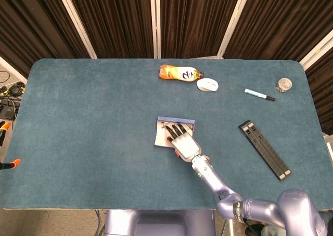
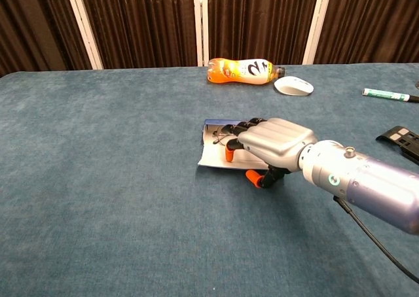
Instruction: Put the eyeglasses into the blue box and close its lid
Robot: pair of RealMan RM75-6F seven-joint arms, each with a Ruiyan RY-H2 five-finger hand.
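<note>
The right hand (image 1: 183, 144) is seen palm down over the open blue box (image 1: 162, 134) near the middle of the table (image 1: 78, 116), with the arm reaching in from the near right edge. Its fingers (image 2: 243, 125) are stretched forward and only slightly bent, and their dark tips are laid over the box's inside; the orange-tipped thumb (image 2: 254, 176) is pointed down at the box's near edge. Whether anything is actually gripped cannot be told. Thin dark frames, probably the eyeglasses (image 2: 218, 137), are partly seen inside the box just under the fingertips. The pale lid (image 2: 213, 156) is spread flat toward the robot, under the hand. The left hand is only partly shown, at the left edge of the head view.

At the far side, an orange bottle (image 1: 178, 73) is laid on its side with a white mouse (image 1: 207, 84) just beside it. To the right, a marker (image 1: 259, 94), a small round thing (image 1: 284, 84) and a black stand (image 1: 264, 148) are found.
</note>
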